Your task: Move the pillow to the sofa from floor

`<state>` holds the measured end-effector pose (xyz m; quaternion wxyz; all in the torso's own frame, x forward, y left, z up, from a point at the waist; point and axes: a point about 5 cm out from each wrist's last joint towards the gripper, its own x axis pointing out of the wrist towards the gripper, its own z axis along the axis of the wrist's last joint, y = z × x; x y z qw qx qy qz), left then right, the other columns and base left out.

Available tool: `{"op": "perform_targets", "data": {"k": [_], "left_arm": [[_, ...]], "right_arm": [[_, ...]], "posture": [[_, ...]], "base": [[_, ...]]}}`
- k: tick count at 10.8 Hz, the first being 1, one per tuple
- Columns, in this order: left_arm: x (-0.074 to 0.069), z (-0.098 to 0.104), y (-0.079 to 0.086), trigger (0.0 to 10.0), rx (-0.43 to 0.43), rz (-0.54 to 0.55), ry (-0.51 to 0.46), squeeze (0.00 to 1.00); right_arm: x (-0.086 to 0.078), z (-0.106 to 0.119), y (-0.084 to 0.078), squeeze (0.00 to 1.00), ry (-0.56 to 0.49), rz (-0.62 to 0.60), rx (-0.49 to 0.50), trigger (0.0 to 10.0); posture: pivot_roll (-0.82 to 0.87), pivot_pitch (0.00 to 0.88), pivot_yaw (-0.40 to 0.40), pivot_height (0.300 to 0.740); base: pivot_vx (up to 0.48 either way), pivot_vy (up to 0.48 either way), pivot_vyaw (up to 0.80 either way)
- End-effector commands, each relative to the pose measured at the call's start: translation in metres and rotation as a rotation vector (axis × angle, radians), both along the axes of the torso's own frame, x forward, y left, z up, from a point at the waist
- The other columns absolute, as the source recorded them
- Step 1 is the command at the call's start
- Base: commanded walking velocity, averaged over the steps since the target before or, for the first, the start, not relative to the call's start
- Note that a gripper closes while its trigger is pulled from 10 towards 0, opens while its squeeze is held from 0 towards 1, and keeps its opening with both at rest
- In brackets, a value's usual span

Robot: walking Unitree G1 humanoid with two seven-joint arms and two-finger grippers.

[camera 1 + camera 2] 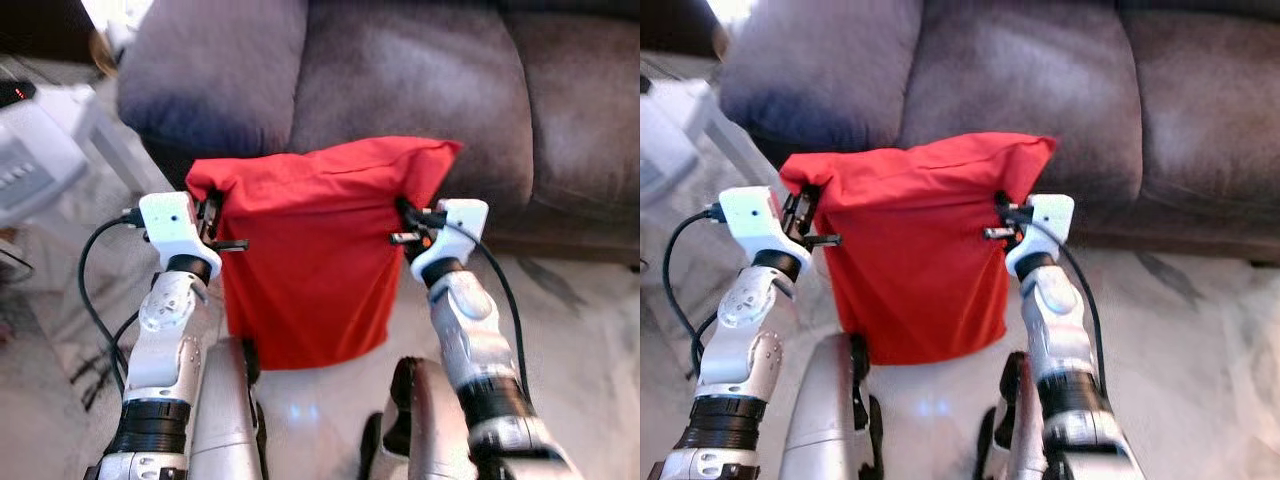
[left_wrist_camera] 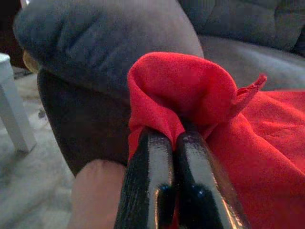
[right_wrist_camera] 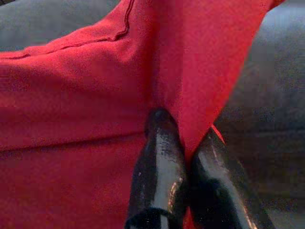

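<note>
A red pillow (image 1: 310, 255) hangs between my two arms, lifted off the floor in front of the grey sofa (image 1: 420, 90). My left gripper (image 1: 212, 222) is shut on the pillow's upper left edge; in the left wrist view its black fingers (image 2: 147, 181) pinch a bunched fold of red cloth (image 2: 176, 90). My right gripper (image 1: 405, 222) is shut on the pillow's upper right edge, and the right wrist view shows red fabric (image 3: 95, 95) squeezed between its fingers (image 3: 162, 162). The pillow's top corner reaches up to the sofa's seat cushion.
The sofa's rounded armrest (image 1: 210, 60) lies at the upper left, its seat cushions (image 1: 570, 100) spreading right. A white table (image 1: 45, 135) stands at the far left. Pale marble floor (image 1: 590, 330) lies below and to the right. My own legs (image 1: 225, 420) show beneath the pillow.
</note>
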<state>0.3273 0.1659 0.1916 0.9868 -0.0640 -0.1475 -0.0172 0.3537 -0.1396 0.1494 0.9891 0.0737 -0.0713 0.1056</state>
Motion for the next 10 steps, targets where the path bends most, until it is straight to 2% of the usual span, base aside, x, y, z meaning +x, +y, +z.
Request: {"op": "perform_targets", "data": {"k": [1,6,10], "left_arm": [[-0.0056,0.0202,0.007,10.0,0.019,0.044,-0.11,0.0],[-0.0006,0.0172,-0.0014,10.0,0.039,0.02,-0.095,0.0],[-0.001,0.0148,-0.0016,10.0,0.043,0.02,-0.086,0.0]], "right_arm": [[-0.0046,0.0192,-0.0155,0.0,-0.108,-0.089,0.0,10.0],[-0.0032,0.0268,-0.0139,0.0,-0.135,-0.146,0.026,10.0],[-0.0025,0.0252,-0.012,0.0,-0.117,-0.144,0.041,10.0]], "posture": [[0.19,0.159,-0.018,0.569],[0.18,0.171,-0.01,0.573],[0.18,0.18,-0.014,0.641]], "base": [[0.0,0.0,0.0],[0.0,0.0,0.0],[0.0,0.0,0.0]]}}
